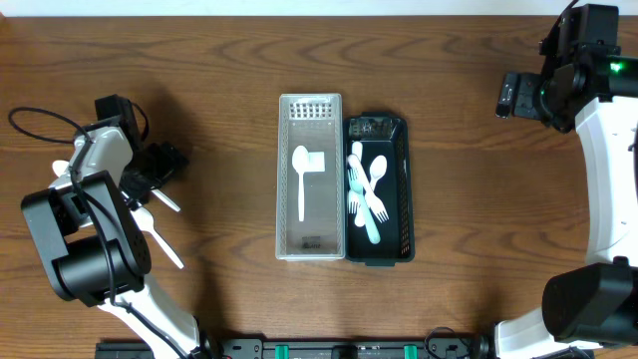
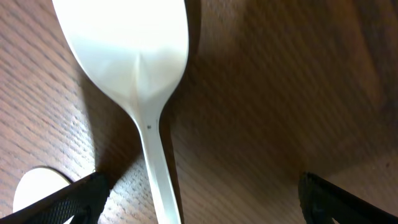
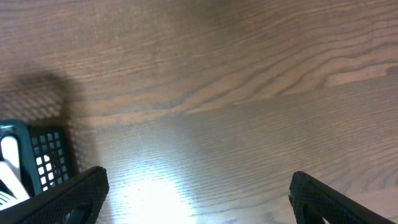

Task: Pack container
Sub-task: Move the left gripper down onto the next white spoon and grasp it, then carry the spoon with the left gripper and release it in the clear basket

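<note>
A clear container (image 1: 283,150) stands mid-table with one white spoon (image 1: 301,179) in it. A dark basket (image 1: 404,199) beside it on the right holds several white and pale blue utensils (image 1: 367,194). My left gripper (image 1: 159,165) is open and low over the table at the left. In the left wrist view a white spoon (image 2: 127,43) lies on the wood, its handle running between the open fingers (image 2: 202,202), nearer the left one and not gripped. My right gripper (image 1: 508,95) is open and empty over bare wood at the far right (image 3: 199,199).
Loose white utensils lie on the table by the left arm (image 1: 164,199) (image 1: 162,244). Another white piece shows by the left finger (image 2: 34,186). The dark basket's corner (image 3: 37,155) shows at the left edge of the right wrist view.
</note>
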Tool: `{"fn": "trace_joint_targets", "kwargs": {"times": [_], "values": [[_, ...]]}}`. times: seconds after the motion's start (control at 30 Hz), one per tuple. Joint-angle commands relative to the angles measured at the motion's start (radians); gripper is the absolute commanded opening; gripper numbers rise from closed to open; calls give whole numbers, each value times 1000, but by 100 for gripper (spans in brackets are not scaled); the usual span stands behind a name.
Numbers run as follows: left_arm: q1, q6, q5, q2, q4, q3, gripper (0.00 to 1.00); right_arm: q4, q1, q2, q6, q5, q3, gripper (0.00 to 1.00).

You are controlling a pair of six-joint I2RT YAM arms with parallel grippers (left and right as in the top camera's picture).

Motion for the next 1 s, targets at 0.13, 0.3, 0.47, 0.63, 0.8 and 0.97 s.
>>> {"fn": "trace_joint_targets", "kwargs": {"times": [0.13, 0.3, 0.47, 0.63, 0.8, 0.97], "values": [[10, 21, 14, 53, 9, -6, 79, -4, -8, 6, -19, 11, -5, 96], [10, 20, 14, 52, 12, -6, 35, -7, -8, 6, -18, 22, -5, 96], [10, 20, 14, 52, 12, -6, 14, -7, -8, 6, -19, 22, -5, 96], [10, 21, 14, 52, 12, -6, 6, -7, -8, 6, -19, 22, -5, 96], [5, 21, 14, 15, -16, 5, 6, -5, -8, 6, -19, 22, -5, 96], [-60, 74, 14, -132, -92, 53, 6, -5, -8, 6, -18, 22, -5, 96]]}}
